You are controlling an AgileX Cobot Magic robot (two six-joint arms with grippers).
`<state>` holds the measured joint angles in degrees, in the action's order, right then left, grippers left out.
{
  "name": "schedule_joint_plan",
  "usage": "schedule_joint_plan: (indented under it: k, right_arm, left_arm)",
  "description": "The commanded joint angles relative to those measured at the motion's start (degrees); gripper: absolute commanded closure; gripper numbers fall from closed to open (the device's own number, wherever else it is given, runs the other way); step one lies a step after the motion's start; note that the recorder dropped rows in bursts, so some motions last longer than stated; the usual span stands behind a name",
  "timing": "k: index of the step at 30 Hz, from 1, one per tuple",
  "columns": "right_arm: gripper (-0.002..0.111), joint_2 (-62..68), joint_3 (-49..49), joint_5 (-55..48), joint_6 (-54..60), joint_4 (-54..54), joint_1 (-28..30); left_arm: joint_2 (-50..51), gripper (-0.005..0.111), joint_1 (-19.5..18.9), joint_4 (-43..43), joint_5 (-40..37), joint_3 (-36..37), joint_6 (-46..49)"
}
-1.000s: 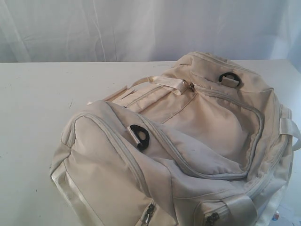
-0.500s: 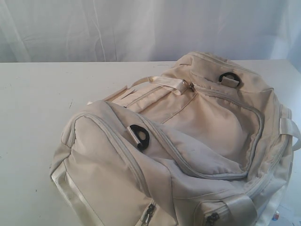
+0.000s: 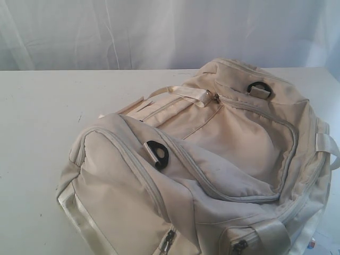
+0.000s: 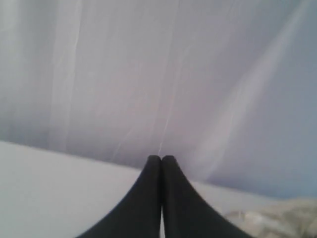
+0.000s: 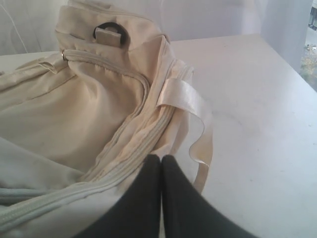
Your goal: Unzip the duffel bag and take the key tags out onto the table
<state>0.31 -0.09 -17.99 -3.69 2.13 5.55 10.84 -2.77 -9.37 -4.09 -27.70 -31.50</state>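
The bag has not shifted in the past second: the cream duffel bag (image 3: pixel 212 159) lies slumped on the white surface (image 3: pixel 37 122), filling its near right part, one end toward the pale curtain (image 3: pixel 159 32) behind; its long grey zipper (image 3: pixel 289 154) runs closed around the top panel, the pull (image 3: pixel 216 98) resting beside a shiny cream strap (image 3: pixel 186 93); one black D-ring (image 3: pixel 158 154) sits on the nearer end panel, a second D-ring (image 3: pixel 260 88) on the far end; the left claw (image 4: pixel 161 161) is pressed closed on nothing, raised above the bare surface and facing the curtain, with only a corner of the bag at the edge of its view; the right claw (image 5: pixel 161 159), likewise closed and empty, hangs just over the bag's side seam by a looped strap, though whether it touches the fabric cannot be told.
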Motion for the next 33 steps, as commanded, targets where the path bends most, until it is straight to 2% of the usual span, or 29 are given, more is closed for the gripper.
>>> schedule_joint_plan:
  k: [1,6,9,11,13,17,22,28,31,33]
  right_arm:
    - [0.108,-0.3,0.1,4.2,0.0,-0.6,0.0]
    - [0.108,-0.3,0.1,8.0,0.0,-0.6,0.0]
    - [0.108,-0.3,0.1,9.3,0.0,-0.6,0.0]
    - [0.108,-0.3,0.1,9.2,0.0,-0.6,0.0]
    - [0.108,-0.3,0.1,9.1,0.0,-0.6,0.0]
    - [0.108,-0.3,0.1,9.1,0.0,-0.6,0.0]
    - [0.108,-0.3,0.1,9.1,0.0,-0.6,0.0]
    - [0.108,-0.3,0.1,9.1,0.0,-0.6,0.0]
    - [0.108,-0.3,0.1,9.1,0.0,-0.6,0.0]
    - [0.108,-0.3,0.1,9.1,0.0,-0.6,0.0]
  left_arm:
    - [7.5,0.107,4.9,2.7,-19.4,-9.4,11.7]
    - [17.3,0.107,11.5,28.2,-35.9,-16.0,40.5]
    - [23.5,0.107,13.8,42.7,-44.9,-18.0,57.4]
    - [27.9,0.107,14.8,50.4,-50.4,-19.4,65.7]
    - [31.9,0.107,15.6,54.0,-55.2,-20.8,70.2]
    - [39.2,0.107,18.8,54.6,-59.4,-24.3,74.0]
    - [46.4,0.107,25.9,51.7,-57.5,-29.7,75.6]
    - [54.7,0.107,40.0,41.8,-50.4,-36.9,75.2]
    - [58.8,0.107,46.1,35.3,-45.1,-38.3,77.7]
    - [60.8,0.103,48.8,31.9,-41.9,-38.4,80.7]
